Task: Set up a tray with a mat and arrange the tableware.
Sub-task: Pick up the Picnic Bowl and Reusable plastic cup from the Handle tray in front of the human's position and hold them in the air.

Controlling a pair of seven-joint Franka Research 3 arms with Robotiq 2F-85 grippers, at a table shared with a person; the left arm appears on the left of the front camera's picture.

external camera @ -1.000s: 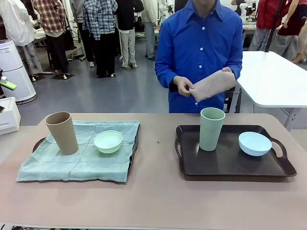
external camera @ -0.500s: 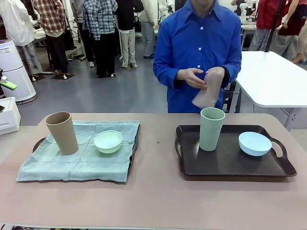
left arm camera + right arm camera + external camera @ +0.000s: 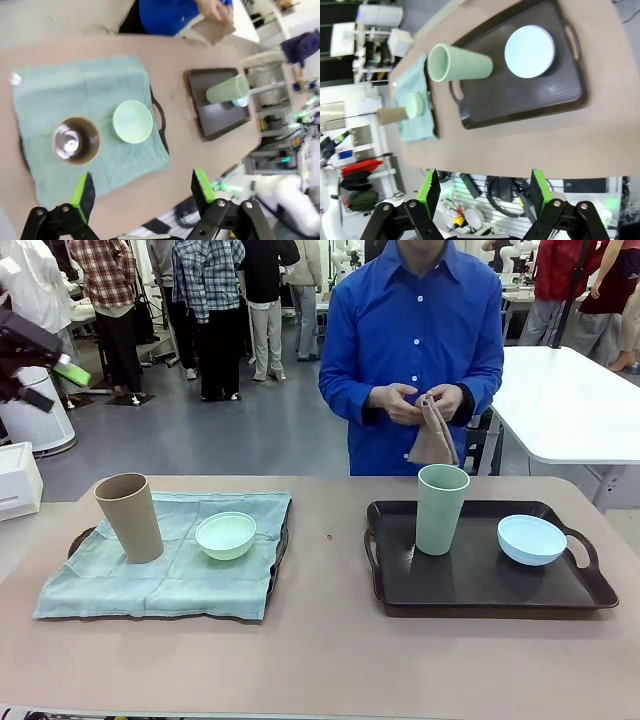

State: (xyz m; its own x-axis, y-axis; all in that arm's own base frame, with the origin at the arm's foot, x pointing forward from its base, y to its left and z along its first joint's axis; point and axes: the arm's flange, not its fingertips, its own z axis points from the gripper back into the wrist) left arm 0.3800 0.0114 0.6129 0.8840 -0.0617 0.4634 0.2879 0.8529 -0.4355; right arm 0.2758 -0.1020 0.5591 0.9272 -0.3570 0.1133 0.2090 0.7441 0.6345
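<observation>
Your left gripper is spread wide and empty, high over the near left of the table. From its wrist camera you look straight down into the tan cup, just beyond one green pad. The mint bowl lies a little farther out, in line with the gap between the fingers, and both are well below the gripper. Your right gripper is just as wide and holds nothing. It sits off the table's edge, with the bare tray well beyond its fingertips. On the left, the tan cup stands upright with its long axis vertical and its mouth up, and the mint bowl sits open side up just beside it. Both rest on the green mat, which is draped over the covered tray so that only the tray's dark edges show. On the right, the sage cup stands upright, mouth up, at the bare tray's far left. The light blue bowl sits open side up toward the tray's right handle, apart from the cup. At the far side, the person's hands pinch a tan cloth at chest height, and it hangs down bunched with its long axis vertical. A second ago that cloth was held out flat and slanting across. Your left gripper has also risen into the upper left of the front view since then, while the tableware has stayed put.
</observation>
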